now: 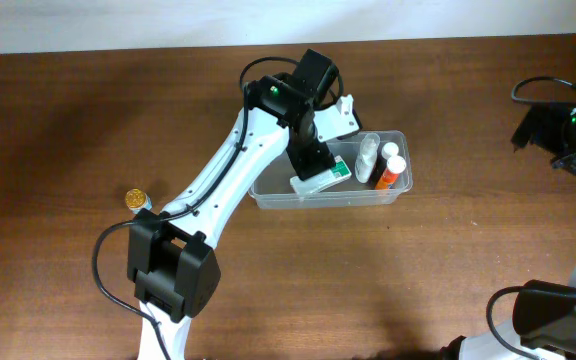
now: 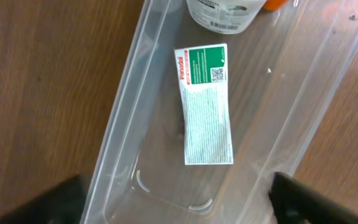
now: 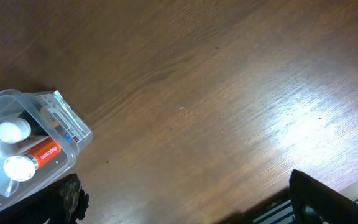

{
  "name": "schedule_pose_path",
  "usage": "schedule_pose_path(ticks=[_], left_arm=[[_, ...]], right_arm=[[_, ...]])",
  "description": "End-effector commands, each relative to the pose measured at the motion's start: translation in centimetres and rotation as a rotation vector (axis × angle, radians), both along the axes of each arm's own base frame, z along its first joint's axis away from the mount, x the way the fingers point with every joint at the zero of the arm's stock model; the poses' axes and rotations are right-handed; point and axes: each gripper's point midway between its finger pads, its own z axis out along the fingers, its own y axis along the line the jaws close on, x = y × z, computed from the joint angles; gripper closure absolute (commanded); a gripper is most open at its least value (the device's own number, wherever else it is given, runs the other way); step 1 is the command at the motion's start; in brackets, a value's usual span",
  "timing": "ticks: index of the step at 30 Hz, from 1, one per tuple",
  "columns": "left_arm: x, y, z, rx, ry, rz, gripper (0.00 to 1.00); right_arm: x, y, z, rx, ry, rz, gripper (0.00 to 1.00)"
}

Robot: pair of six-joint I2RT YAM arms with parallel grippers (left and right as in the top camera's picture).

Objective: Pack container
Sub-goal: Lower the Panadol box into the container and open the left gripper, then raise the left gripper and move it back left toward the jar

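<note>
The clear plastic container [image 1: 393, 192] sits mid-table. It holds a white and green box [image 1: 321, 178], a small clear bottle [image 1: 368, 158] and an orange bottle with a white cap [image 1: 392, 173]. My left gripper [image 1: 308, 160] hangs over the container's left half, open and empty. In the left wrist view its fingers straddle the container [image 2: 120, 124] above the box [image 2: 207, 106]. My right gripper [image 1: 543, 125] is at the far right edge, open and empty above bare table [image 3: 185, 205]. The right wrist view shows the container [image 3: 79, 134] at lower left.
A small gold-topped round object [image 1: 136, 199] lies on the table at the left, near the left arm's base. A white bracket of the left arm [image 1: 338, 118] overhangs the container's back rim. Cables and the right arm's base [image 1: 553, 315] occupy the right side.
</note>
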Motion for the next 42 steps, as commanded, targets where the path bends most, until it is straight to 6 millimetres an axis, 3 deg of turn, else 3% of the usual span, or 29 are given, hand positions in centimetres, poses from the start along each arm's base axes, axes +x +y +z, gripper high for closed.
schedule_pose_path(ticks=[1, 7, 11, 17, 22, 25, 28, 31, 35, 38, 42], left_arm=[[0.7, 0.8, 0.0, 0.060, -0.036, 0.030, 0.01], [3.4, 5.5, 1.0, 0.245, -0.191, 0.308, 0.00], [4.6, 8.5, 2.6, 0.335, -0.314, 0.499, 0.01], [5.0, 12.0, 5.2, 0.255, -0.370, 0.829, 0.01], [4.4, 14.3, 5.2, 0.081, -0.181, 0.956, 0.01], [4.2, 16.7, 4.9, -0.016, -0.046, 1.040, 0.01], [4.0, 20.0, 4.3, -0.064, 0.059, 1.126, 0.01], [2.6, 24.4, 3.8, -0.013, 0.128, 1.224, 0.01], [0.9, 28.4, 3.4, 0.030, 0.192, 1.318, 0.01], [-0.2, 29.9, 3.2, 0.038, 0.247, 1.359, 0.00], [-0.8, 29.6, 2.9, -0.030, 0.335, 1.372, 0.01]], right_arm=[[-0.3, 0.0, 0.7, -0.008, -0.022, -0.012, 0.02], [-0.3, 0.0, 0.7, -0.008, -0.022, -0.012, 0.02], [-0.3, 0.0, 0.7, -0.008, -0.022, -0.012, 0.02], [-0.3, 0.0, 0.7, -0.008, -0.022, -0.012, 0.02], [-0.3, 0.0, 0.7, -0.008, -0.022, -0.012, 0.02], [-0.4, 0.0, 0.7, -0.008, -0.022, -0.012, 0.02], [-0.3, 0.0, 0.7, -0.008, -0.022, -0.012, 0.02], [-0.4, 0.0, 0.7, -0.008, -0.023, -0.012, 0.02], [-0.3, 0.0, 0.7, -0.008, -0.023, -0.012, 0.02], [-0.3, 0.0, 0.7, -0.008, -0.022, -0.011, 0.02], [-0.3, 0.0, 0.7, -0.008, -0.022, -0.012, 0.02]])
